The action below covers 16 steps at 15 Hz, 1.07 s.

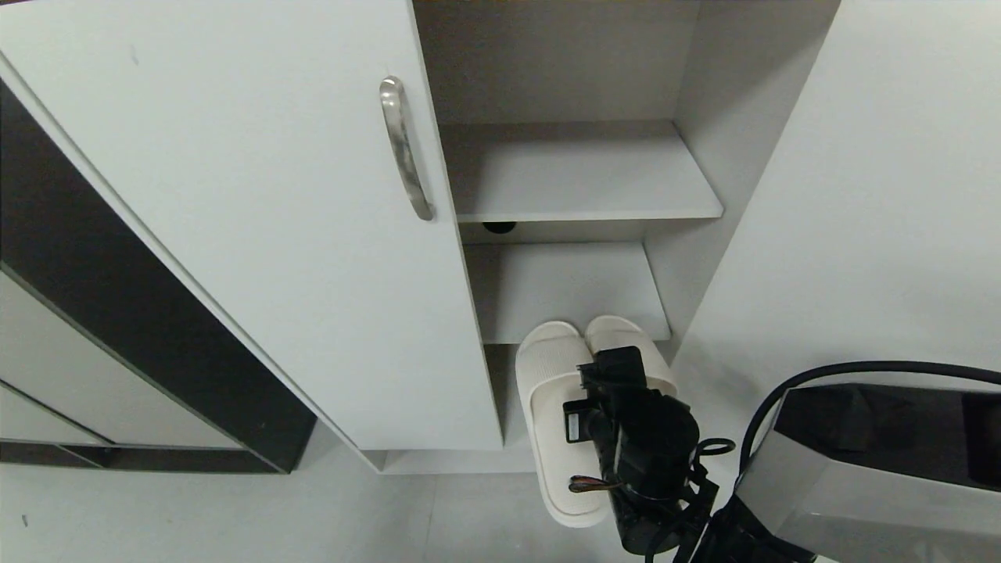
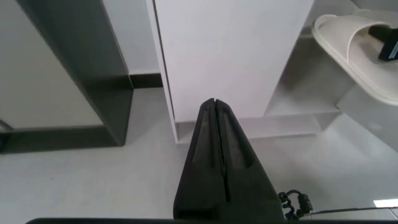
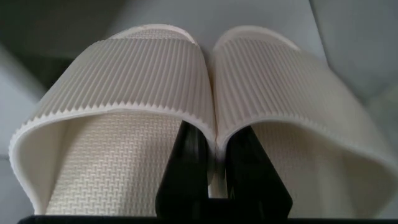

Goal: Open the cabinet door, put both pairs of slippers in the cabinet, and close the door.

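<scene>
Right gripper (image 1: 619, 366) is pinching the cream slippers (image 1: 550, 367) by their touching inner strap edges, one black finger (image 3: 186, 168) under each arched, ribbed strap. The footbeds are embossed in a woven pattern and the rounded toes sit at the front edge of the lower shelf (image 1: 563, 289) in the open cabinet (image 1: 704, 117). Left gripper (image 2: 214, 118) is a matte black wedge with fingers pressed flat together, low over the pale floor (image 2: 93, 180) near the closed door (image 1: 235, 195), a smooth white panel with a curved brushed-metal handle (image 1: 405, 148).

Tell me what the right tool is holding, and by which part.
The right tool holds the slippers as a pair: one finger inside each, under the straps, pinching their touching inner sides together.
</scene>
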Tool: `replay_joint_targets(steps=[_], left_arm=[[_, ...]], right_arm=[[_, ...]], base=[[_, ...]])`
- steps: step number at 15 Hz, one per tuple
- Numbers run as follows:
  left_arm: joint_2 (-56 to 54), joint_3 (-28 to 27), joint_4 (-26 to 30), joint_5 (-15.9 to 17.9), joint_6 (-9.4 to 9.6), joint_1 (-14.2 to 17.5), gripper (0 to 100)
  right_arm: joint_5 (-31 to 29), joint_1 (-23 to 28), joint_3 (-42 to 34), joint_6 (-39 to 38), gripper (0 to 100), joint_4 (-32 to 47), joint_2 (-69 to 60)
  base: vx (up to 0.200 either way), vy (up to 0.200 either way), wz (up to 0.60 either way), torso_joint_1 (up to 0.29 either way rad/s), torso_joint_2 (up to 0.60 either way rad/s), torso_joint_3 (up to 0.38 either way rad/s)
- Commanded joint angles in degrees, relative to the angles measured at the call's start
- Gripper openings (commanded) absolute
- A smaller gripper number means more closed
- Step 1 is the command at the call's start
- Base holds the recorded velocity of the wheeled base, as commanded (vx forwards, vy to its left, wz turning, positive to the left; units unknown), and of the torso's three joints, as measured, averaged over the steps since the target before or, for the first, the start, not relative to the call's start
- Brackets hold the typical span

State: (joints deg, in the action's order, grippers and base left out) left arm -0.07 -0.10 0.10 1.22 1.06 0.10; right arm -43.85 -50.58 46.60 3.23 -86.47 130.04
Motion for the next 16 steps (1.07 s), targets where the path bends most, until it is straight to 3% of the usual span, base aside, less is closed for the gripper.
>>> replay_joint_targets(steps=[1,10,16], left_arm=[[0.07,0.01,-0.01,-0.08,-0.01,-0.01,0],[0.07,0.01,-0.01,-0.08,-0.09,-0.01,0],[0.07,0.01,-0.01,-0.08,-0.09,-0.01,0]], right_arm=[[-0.01,-0.05,0.77,0.11,0,0.07,0.66],[0.34,3.03,10.0,0.11,0,5.7,2.85],[2.98,7.07,26.52,0.02,0,19.41,5.23]], base=[[0.2,0.0,0.0,-0.002,0.0,0.002],[0.022,0.0,0.0,0.0,0.0,0.0],[0.0,0.0,0.0,0.0,0.0,0.0]])
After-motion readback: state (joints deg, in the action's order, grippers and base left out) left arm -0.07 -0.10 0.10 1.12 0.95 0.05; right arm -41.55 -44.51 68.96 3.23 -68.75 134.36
